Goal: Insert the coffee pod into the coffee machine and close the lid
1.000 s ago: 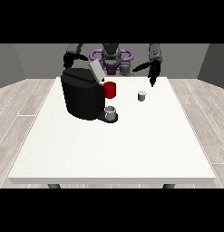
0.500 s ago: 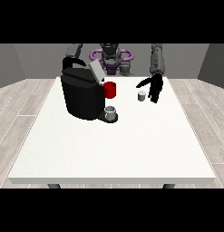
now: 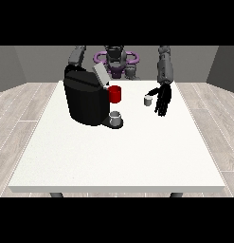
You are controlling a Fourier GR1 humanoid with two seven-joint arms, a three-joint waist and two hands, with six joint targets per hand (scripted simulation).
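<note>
A small grey coffee pod [image 3: 147,100] stands on the white table [image 3: 118,152] right of the machine. The black coffee machine [image 3: 86,98] sits at the table's left part, its grey lid [image 3: 100,75] tilted up and a red part [image 3: 115,94] at its front. A grey cup [image 3: 115,117] rests on its drip base. The hand at the view's right [image 3: 163,100] hangs just right of the pod, fingers pointing down and spread, thumb toward the pod, not closed on it. The other arm [image 3: 77,56] runs behind the machine; its hand is hidden.
The robot's torso [image 3: 115,61] stands behind the table's far edge. Bare white tabletop stretches in front of the machine and pod toward the near edge [image 3: 118,189].
The hand at the view's right has come down from above the table to beside the pod. The machine, lid and pod have not moved.
</note>
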